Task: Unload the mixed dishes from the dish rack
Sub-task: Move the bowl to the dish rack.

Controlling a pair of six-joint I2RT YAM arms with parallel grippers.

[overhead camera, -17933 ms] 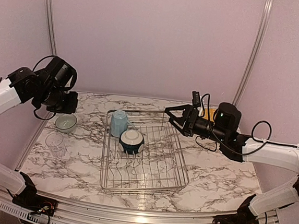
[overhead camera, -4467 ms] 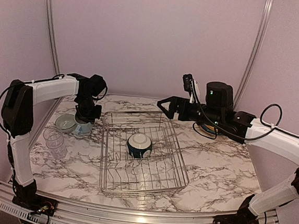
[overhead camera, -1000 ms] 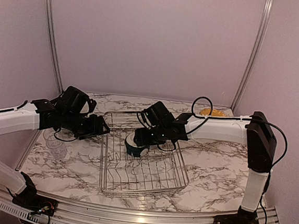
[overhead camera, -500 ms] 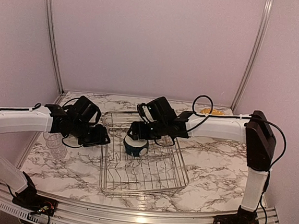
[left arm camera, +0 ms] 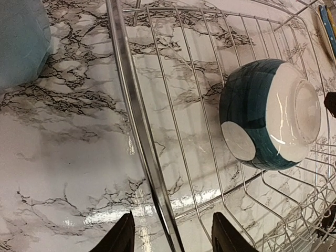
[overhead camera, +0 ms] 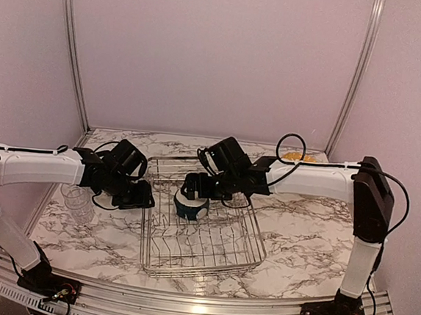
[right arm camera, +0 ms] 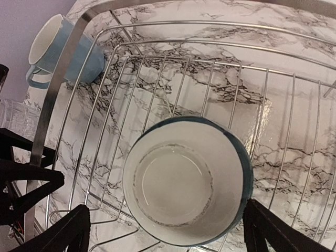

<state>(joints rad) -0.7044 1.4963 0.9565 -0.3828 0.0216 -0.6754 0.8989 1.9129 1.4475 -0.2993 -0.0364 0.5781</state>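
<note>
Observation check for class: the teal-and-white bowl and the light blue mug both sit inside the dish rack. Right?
No. The teal-and-white bowl is inside the dish rack, but the light blue mug sits outside it; the right wrist view shows this.
</note>
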